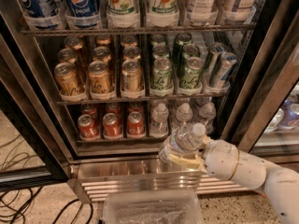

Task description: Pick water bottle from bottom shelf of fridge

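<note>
Gripper point(181, 152) sits low in front of the fridge point(29, 83), below and forward of the bottom shelf point(117, 139). Fingers point(183, 161) clenched on the water bottle point(180, 143). One cream finger shows under its ribbed body; the other is hidden behind it.

Bottle lies tilted between the fingers, white cap toward the wrist, base pointing away. Gripped mid-body, probably so it cannot swing. It is off the rack, over the slatted steel base point(140, 183).

Behind and above the fingers, three like bottles point(160, 118) stand in their lanes. Red cans point(111, 124) sit further along that shelf. Clear bin point(149, 208) lies below the fingers.

Judgement: pick nearly complete, only the retreat remains.
</note>
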Available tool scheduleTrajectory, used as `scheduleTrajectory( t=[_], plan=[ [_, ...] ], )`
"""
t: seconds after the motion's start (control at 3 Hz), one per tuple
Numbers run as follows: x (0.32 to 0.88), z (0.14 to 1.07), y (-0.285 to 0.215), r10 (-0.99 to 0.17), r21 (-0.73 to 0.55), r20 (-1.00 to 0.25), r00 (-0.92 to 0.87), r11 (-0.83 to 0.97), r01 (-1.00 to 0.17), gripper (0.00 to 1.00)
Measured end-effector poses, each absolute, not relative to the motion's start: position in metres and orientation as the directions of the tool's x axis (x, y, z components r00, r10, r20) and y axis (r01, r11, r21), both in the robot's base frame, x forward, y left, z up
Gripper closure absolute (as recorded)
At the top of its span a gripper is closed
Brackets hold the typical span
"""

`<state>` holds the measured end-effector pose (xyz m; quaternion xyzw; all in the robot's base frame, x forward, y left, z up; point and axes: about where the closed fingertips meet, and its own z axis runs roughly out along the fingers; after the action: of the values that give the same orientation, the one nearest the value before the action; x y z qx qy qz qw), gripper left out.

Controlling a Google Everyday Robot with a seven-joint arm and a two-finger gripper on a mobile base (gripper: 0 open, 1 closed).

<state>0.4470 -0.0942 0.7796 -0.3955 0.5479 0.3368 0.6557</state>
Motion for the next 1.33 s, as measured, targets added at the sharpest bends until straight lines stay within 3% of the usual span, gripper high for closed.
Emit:
scheduleTrajectory(
  t=[0.67, 1.33],
  plan=[
    [0.438, 0.781, -0.084, -0.009, -0.151, -0.987, 0.160, 0.388, -0.909, 1.00],
    [0.364, 0.804, -0.055, -0.157, -0.205, -0.969, 0.192, 0.073, -0.976, 1.00]
  ],
)
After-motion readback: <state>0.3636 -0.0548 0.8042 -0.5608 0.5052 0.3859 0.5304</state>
